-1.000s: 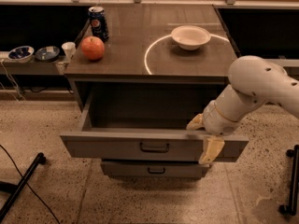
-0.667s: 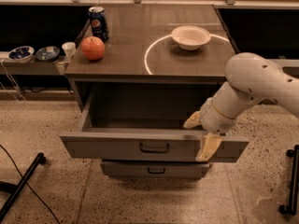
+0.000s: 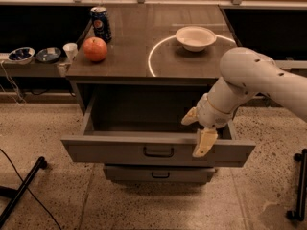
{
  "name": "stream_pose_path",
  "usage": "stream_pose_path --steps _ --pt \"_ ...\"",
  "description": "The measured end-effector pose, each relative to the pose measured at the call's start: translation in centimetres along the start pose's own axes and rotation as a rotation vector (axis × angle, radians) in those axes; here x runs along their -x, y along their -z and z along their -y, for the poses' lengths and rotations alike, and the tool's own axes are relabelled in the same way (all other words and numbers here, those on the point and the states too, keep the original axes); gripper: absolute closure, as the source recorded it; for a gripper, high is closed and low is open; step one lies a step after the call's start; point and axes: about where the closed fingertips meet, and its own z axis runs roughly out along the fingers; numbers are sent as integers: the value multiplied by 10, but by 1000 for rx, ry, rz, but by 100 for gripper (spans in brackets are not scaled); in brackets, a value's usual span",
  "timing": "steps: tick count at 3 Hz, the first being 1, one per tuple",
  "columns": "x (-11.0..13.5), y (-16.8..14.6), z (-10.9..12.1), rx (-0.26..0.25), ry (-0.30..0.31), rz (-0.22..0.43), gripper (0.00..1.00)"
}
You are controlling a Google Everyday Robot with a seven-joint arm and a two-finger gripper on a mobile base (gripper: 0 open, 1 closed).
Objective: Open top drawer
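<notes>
The top drawer (image 3: 115,151) of the grey cabinet is pulled well out; its inside shows and looks empty. Its wide flat front has a small dark handle (image 3: 158,152) at the centre. My gripper (image 3: 197,130) is at the right part of the drawer's front edge, right of the handle. It is open. One tan finger (image 3: 205,143) hangs over the front face, and the other (image 3: 189,117) points left above the drawer's inside. It holds nothing.
A shorter drawer front (image 3: 158,174) shows below. On the cabinet top (image 3: 144,56) stand a soda can (image 3: 101,24), an apple (image 3: 95,49) and a white bowl (image 3: 195,37). A side shelf at left holds small bowls (image 3: 21,55) and a cup (image 3: 70,51). A dark stand leg (image 3: 21,188) lies on the floor at left.
My gripper and arm have shifted a little left and up along the drawer's front edge. The drawer stays pulled out as before.
</notes>
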Motion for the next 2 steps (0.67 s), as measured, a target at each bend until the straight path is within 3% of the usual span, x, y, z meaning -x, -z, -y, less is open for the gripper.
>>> stream_pose_path --steps 1,2 --pt "-6 13 10 -40 -19 15 22" --pt "-18 33 17 -96 -47 34 5"
